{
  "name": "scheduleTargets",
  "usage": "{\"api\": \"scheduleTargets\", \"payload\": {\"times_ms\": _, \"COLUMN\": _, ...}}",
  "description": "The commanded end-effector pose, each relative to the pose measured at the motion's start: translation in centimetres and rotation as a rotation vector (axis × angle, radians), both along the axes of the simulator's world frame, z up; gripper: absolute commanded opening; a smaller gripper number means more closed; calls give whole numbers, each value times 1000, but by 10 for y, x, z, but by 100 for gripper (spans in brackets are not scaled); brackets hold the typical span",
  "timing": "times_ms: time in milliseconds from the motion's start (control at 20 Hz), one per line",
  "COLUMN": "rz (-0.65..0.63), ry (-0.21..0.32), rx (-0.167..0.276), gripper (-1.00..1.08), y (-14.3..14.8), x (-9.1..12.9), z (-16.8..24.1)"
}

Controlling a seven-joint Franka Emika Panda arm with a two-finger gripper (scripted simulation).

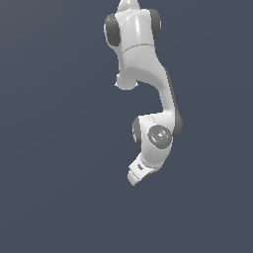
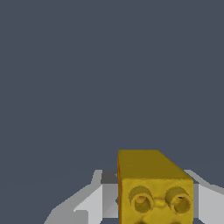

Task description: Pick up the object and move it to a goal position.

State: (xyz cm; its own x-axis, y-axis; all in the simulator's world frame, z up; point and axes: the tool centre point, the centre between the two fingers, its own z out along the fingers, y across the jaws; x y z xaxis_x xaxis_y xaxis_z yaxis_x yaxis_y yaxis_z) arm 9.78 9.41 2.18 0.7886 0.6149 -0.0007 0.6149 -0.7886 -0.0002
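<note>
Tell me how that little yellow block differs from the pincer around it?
Colour: the block is yellow-orange; the pincer is white and grey.
Surface: the block's near face has round dimpled rings; the pincer's fingers are smooth and plain.
Position: in the wrist view the block sits in the middle, and the pincer's fingers show on both sides of it.
Shared: both have flat, angular faces, and both are cut off by the picture's edge.
</note>
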Motion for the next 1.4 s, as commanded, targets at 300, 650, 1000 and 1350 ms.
{"api": "scheduleTargets", "payload": {"times_ms": 300, "rz": 0, "ry": -1, "rx": 0, "gripper": -100, "y": 0, "x": 0, "z": 0}}
{"api": "scheduleTargets", "payload": {"times_ms": 650, "rz": 0, "ry": -1, "rx": 0, "gripper": -100, "y": -6, "x": -1, "z": 3}}
{"api": "scheduleTargets", "payload": {"times_ms": 1000, "rz": 0, "ry": -1, "rx": 0, "gripper": -100, "y": -39, "x": -10, "z": 16}}
{"api": "scheduleTargets", "payload": {"times_ms": 1350, "rz": 0, "ry": -1, "rx": 0, "gripper": -100, "y": -107, "x": -27, "z": 44}}
